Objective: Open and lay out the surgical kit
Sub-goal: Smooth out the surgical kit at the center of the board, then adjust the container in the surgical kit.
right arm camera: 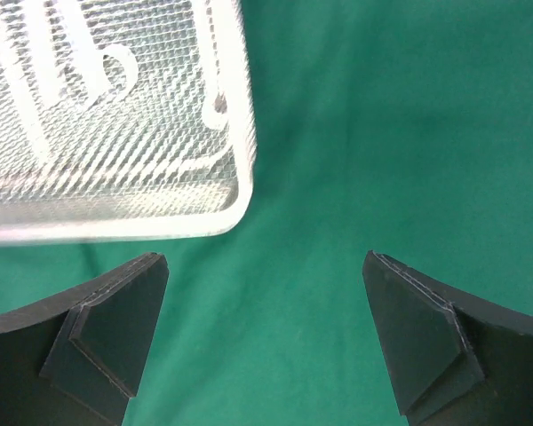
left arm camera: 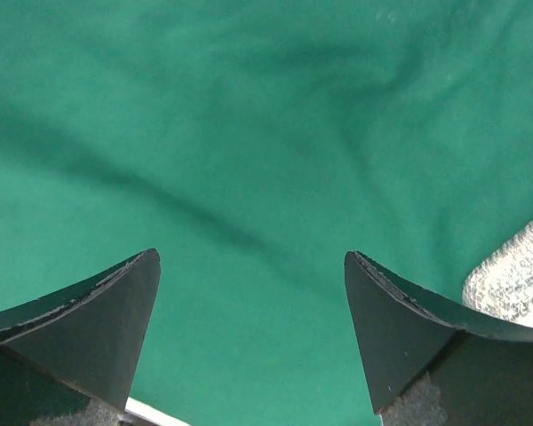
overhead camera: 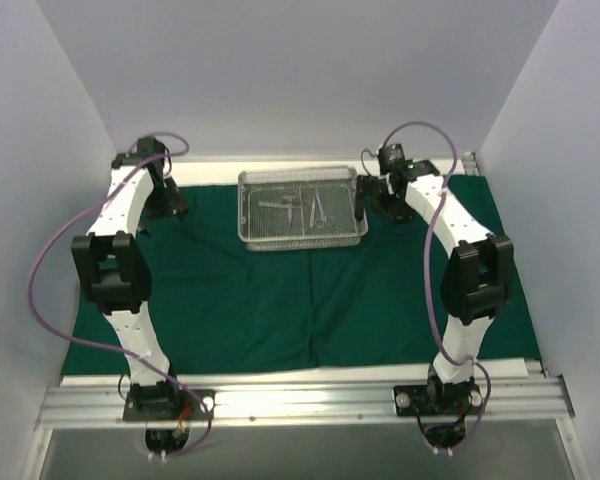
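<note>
Top external: both arms' jaws spread and empty, flanking mesh tray (overhead camera: 302, 241) at surface's far edge; lift instruments (overhead camera: 310, 206) singly onto flat cloth (overhead camera: 280, 300).

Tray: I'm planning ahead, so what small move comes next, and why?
Probably shift the right end effector over the tray toward an instrument: the cloth lies spread, its jaws stand open and empty beside the tray, and the instruments lie inside it.

Top external: high, behind, looking down over everything. Wrist views: close, facing down onto cloth (left arm camera: 266, 133). Both catch a tray (right arm camera: 115, 229) corner, shared with top.
</note>
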`<state>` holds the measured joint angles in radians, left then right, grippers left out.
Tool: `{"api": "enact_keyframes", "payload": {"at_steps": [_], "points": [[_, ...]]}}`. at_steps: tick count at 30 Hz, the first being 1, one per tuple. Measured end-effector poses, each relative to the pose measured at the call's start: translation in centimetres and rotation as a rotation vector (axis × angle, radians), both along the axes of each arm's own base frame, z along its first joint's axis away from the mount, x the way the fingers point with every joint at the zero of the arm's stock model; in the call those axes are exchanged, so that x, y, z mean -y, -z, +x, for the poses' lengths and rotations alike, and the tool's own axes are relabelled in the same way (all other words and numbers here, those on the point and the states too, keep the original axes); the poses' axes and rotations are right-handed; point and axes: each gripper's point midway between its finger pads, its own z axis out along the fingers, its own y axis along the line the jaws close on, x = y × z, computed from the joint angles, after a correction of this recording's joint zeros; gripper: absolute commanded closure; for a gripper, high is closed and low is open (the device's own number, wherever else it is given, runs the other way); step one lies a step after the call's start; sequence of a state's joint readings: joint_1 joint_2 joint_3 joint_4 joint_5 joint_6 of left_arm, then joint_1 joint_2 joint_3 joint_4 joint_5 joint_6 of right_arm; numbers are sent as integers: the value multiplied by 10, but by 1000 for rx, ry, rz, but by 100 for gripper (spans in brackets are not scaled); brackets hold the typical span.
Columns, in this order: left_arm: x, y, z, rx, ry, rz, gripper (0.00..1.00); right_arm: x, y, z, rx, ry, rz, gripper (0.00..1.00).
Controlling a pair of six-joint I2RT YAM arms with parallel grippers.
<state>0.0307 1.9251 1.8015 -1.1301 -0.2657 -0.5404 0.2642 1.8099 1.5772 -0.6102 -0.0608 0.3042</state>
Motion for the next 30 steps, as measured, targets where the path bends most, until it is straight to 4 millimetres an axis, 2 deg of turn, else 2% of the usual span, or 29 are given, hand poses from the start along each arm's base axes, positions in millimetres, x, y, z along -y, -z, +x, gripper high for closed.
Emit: {"api": "enact_keyframes", "payload": {"at_steps": [4, 11, 14, 15, 17, 21, 22, 23, 30], "points": [[0, 44, 26, -115, 69, -9, 6, 7, 30, 30, -58, 0, -76, 0], [-6, 89, 43, -247, 148, -15, 5, 12, 81, 60, -150, -13, -161, 0], [-4, 116, 49, -289, 153, -49, 4, 11, 106, 65, -181, -15, -171, 0], [-2, 119, 48, -302, 154, -82, 4, 10, 115, 65, -197, -13, -167, 0], [-5, 121, 50, -299, 148, -107, 0, 9, 113, 69, -186, -18, -158, 0], [-9, 123, 50, -311, 140, -153, 0, 10, 117, 73, -191, -12, -143, 0], [-10, 124, 52, -317, 139, -158, 5, 10, 117, 73, -189, -11, -142, 0], [-10, 125, 55, -321, 140, -167, 6, 10, 117, 73, -190, -9, -142, 0], [-9, 126, 71, -289, 160, -209, 5, 8, 118, 79, -194, -4, -115, 0]]}}
